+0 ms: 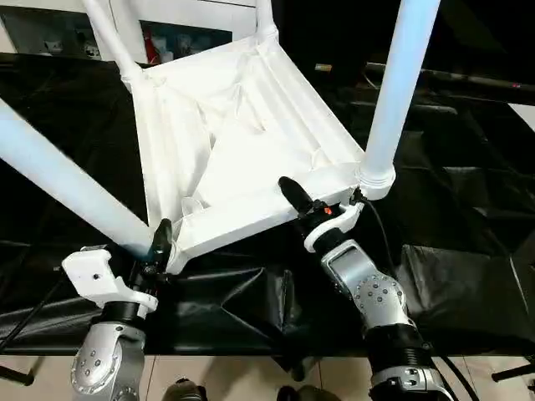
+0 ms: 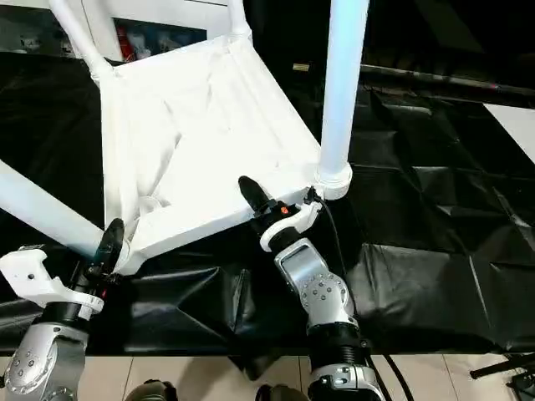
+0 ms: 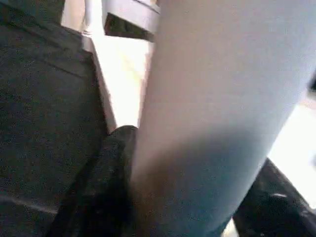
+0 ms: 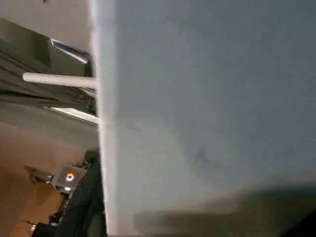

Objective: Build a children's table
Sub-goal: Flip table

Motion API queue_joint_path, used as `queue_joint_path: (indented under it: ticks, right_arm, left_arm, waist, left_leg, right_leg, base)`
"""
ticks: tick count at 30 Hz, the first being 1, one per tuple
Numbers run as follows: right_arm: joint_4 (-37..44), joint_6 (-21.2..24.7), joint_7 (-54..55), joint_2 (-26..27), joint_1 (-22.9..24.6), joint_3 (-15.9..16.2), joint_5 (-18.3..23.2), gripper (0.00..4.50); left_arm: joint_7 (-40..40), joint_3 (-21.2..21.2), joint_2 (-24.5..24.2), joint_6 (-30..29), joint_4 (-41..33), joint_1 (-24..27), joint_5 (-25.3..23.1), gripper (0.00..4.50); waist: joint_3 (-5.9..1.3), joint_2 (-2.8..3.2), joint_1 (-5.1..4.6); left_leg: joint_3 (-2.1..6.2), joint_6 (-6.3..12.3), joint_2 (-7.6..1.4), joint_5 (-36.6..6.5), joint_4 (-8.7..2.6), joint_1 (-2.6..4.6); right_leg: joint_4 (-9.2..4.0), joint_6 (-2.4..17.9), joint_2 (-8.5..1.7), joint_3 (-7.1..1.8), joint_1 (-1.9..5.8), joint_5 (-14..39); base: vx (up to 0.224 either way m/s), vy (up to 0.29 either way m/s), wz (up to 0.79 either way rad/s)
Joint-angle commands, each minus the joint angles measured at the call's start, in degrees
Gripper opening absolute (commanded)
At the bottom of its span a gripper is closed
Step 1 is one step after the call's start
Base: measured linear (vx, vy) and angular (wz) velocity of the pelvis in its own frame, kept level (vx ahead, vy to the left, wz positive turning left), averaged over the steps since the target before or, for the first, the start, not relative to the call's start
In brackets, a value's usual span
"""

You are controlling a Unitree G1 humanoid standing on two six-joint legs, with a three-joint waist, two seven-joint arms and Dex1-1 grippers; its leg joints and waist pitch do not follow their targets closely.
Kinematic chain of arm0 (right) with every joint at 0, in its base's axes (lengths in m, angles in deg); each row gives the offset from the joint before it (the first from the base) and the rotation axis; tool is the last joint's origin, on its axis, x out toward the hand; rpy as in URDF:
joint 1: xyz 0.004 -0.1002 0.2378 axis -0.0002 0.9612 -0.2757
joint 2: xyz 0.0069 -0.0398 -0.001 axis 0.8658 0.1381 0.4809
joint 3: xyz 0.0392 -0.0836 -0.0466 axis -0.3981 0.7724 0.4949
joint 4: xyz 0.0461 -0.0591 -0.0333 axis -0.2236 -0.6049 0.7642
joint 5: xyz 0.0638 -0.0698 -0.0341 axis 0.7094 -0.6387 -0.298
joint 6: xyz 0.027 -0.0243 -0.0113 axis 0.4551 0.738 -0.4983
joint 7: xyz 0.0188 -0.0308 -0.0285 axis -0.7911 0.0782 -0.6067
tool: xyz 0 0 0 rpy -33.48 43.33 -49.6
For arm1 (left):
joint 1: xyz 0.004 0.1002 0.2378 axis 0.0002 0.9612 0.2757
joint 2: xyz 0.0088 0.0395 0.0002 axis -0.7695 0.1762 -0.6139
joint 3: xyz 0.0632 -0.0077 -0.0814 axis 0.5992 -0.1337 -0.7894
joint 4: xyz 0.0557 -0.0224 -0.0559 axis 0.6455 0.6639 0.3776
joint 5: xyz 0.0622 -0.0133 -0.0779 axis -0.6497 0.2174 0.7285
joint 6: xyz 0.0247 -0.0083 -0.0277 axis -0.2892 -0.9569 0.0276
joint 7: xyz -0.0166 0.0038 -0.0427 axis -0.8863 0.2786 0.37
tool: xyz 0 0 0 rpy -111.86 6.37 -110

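Observation:
The children's table lies upside down and tilted on the black-covered bench, its ribbed white top [image 1: 242,142] facing me. All four white legs stand in the corner sockets: near-left leg [image 1: 58,180], near-right leg [image 1: 397,92], far-left leg [image 1: 113,38], far-right leg [image 1: 265,15]. My left gripper [image 1: 159,242] is at the near-left corner, shut on the base of the near-left leg [image 3: 212,98], with a black finger [image 3: 103,187] against each side. My right gripper [image 1: 292,196] is at the top's near rim, just left of the near-right socket [image 1: 376,180]. The white top [image 4: 207,98] looms very close in the right wrist view.
Crinkled black sheeting [image 1: 468,242] covers the bench all around the table. A white cabinet with shelves [image 1: 192,25] stands behind it. A dark bar [image 1: 468,79] runs along the back right. Light floor [image 1: 251,376] lies beyond the bench's near edge.

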State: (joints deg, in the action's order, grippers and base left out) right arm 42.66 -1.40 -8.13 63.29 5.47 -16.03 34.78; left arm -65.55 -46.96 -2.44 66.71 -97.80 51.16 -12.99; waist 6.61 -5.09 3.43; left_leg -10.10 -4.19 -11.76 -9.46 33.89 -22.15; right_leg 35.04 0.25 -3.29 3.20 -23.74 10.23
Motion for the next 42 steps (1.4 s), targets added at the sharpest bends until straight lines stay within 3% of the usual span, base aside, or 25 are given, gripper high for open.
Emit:
queue_joint_path:
  ticks: [1,3,4,6,8,11,18,21,22,23,24,27,28,33,37,42]
  right_arm:
    - [0.9,-2.1,2.9,7.0,-2.9,-0.7,-2.2,1.98]
    - [1.2,-2.5,3.3,6.7,-2.8,-0.7,-2.5,1.98]
    - [2.3,-3.2,3.9,5.7,-2.7,-0.6,-3.2,1.98]
    - [2.8,-3.7,4.0,5.2,-2.7,-0.6,-3.6,1.98]
    - [3.7,-4.3,4.3,4.2,-2.8,-0.6,-3.8,1.98]
    - [5.4,-4.2,4.8,2.6,-2.6,-0.8,-4.0,1.98]
    - [5.9,-4.9,5.2,-0.1,-2.2,-0.6,-4.4,1.98]
    - [5.7,-6.0,6.2,-0.8,-2.3,-0.7,-4.6,1.98]
    - [5.5,-6.4,6.5,-1.0,-2.5,-0.9,-4.4,1.98]
    - [5.3,-6.9,6.9,-1.2,-2.7,-0.9,-4.4,1.98]
    - [5.2,-7.1,6.9,-1.3,-2.8,-0.8,-4.6,1.98]
    - [5.0,-7.7,7.0,-1.6,-2.8,0.0,-4.7,1.97]
    - [5.0,-8.0,7.3,-1.5,-2.8,0.2,-4.7,1.97]
    - [5.1,-8.3,7.9,-1.3,-2.7,0.3,-4.5,1.97]
    - [5.4,-8.3,8.0,-1.2,-2.4,0.5,-4.5,1.97]
    - [5.2,-8.2,8.0,-1.2,-2.6,-0.2,-4.8,1.97]
  left_arm:
    - [2.3,0.9,1.7,0.9,-2.9,0.5,3.5,3.19]
    - [2.4,0.2,1.7,1.2,-3.1,0.4,4.4,3.19]
    - [1.2,-2.8,1.7,2.6,-3.2,0.0,5.7,3.27]
    - [0.2,-4.7,1.7,3.4,-3.1,-0.4,6.4,3.39]
    - [-2.6,-9.3,1.6,4.9,-2.9,-1.4,8.9,3.71]
    - [-5.9,-16.0,0.3,6.5,-1.9,-2.6,14.2,3.80]
    - [-8.3,-24.4,-3.3,8.4,0.8,-3.6,20.1,3.81]
    - [-6.1,-24.3,-5.1,8.2,0.9,-2.5,18.2,3.81]
    - [-4.6,-23.4,-6.0,7.6,0.8,-1.7,17.0,4.12]
    - [-1.0,-20.4,-7.4,6.0,0.0,0.2,15.0,4.12]
    - [0.9,-18.6,-7.9,4.8,-0.6,1.1,14.6,4.25]
    - [2.9,-13.6,-9.0,-0.2,-2.5,3.3,15.7,4.46]
    - [2.0,-11.5,-9.6,-1.3,-2.6,3.8,13.1,4.50]
    - [-0.3,-9.8,-9.0,-2.2,-3.0,3.5,12.1,4.50]
    - [2.5,-6.5,-8.4,-3.7,-6.0,5.4,14.0,4.50]
    - [3.6,-7.9,-10.6,-6.7,-5.4,9.4,14.0,4.50]
  waist:
    - [-3.38,0.58,0.03]
    - [-3.40,0.35,0.02]
    - [-3.40,0.40,0.11]
    - [-3.31,0.30,0.00]
    - [-3.30,0.39,0.01]
    - [-3.29,0.36,0.02]
    - [-3.60,0.25,-0.03]
    - [-3.60,0.32,-0.02]
    - [-3.59,0.32,-0.07]
    - [-3.55,0.12,-0.10]
    - [-3.67,0.33,-0.12]
    - [-3.60,0.33,-0.28]
    - [-3.47,0.49,-0.25]
    - [-3.25,0.49,0.05]
    - [-3.48,0.50,0.24]
    - [-3.34,0.48,0.56]
  left_leg:
    - [0.48,-1.46,-1.70,-14.3,-4.65,0.99]
    - [0.36,-1.05,-1.55,-13.6,-4.58,0.84]
    - [0.31,-0.99,-1.55,-13.5,-4.56,0.87]
    - [0.29,-1.02,-1.58,-14.0,-4.60,0.89]
    - [0.33,-1.35,-1.53,-14.7,-4.60,0.99]
    - [0.39,-1.92,-1.49,-15.1,-4.64,1.06]
    - [0.33,-2.03,-1.36,-13.4,-4.53,0.99]
    - [0.30,-1.98,-1.44,-13.2,-4.55,1.09]
    - [0.28,-2.08,-1.43,-13.4,-4.57,1.11]
    - [0.28,-2.05,-1.43,-13.7,-4.59,1.08]
    - [0.34,-2.08,-1.44,-13.5,-4.60,1.08]
    - [0.23,-2.38,-1.56,-13.7,-4.59,1.22]
    - [0.18,-2.49,-1.52,-14.7,-4.67,1.25]
    - [0.30,-3.23,-1.52,-17.7,-4.84,1.45]
    - [0.24,-3.26,-1.52,-16.4,-4.71,1.30]
    - [0.16,-2.76,-1.43,-16.4,-4.74,1.30]
  right_leg:
    - [-4.29,5.1,-3.84,-2.68,1.84,15.0]
    - [-4.13,5.1,-3.90,-2.73,2.06,13.9]
    - [-4.20,5.1,-3.93,-2.76,2.03,14.0]
    - [-4.24,5.0,-3.87,-2.76,2.03,14.6]
    - [-4.41,4.3,-3.92,-2.78,1.97,16.6]
    - [-4.47,3.6,-3.86,-2.78,1.85,17.7]
    - [-3.89,3.7,-3.60,-2.78,2.06,13.2]
    - [-3.86,3.6,-3.59,-2.78,2.02,13.0]
    - [-3.87,3.5,-3.59,-2.80,2.01,13.3]
    - [-3.99,3.2,-3.59,-2.79,2.04,14.0]
    - [-3.89,3.0,-3.63,-2.79,2.09,14.1]
    - [-3.72,3.9,-3.58,-2.84,1.92,13.2]
    - [-3.77,4.1,-3.43,-2.87,1.79,13.7]
    - [-4.32,3.0,-3.64,-2.98,1.55,18.5]
    - [-4.08,3.2,-3.56,-3.01,1.63,16.3]
    - [-4.13,2.8,-3.40,-3.01,1.57,16.5]
  base:
    - [0.000,0.000,0.00]
    - [0.000,0.000,0.00]
    - [0.000,0.000,0.00]
    - [0.000,0.000,0.00]
    - [0.000,0.000,0.00]
    - [0.000,0.000,0.00]
    - [0.000,0.000,0.00]
    - [0.000,0.000,0.00]
    - [0.000,0.000,0.00]
    - [0.000,0.000,0.00]
    - [0.000,0.000,0.00]
    - [0.000,0.000,0.00]
    - [0.000,0.000,0.00]
    - [0.000,0.000,0.00]
    - [0.000,0.000,0.00]
    - [0.000,0.000,0.00]
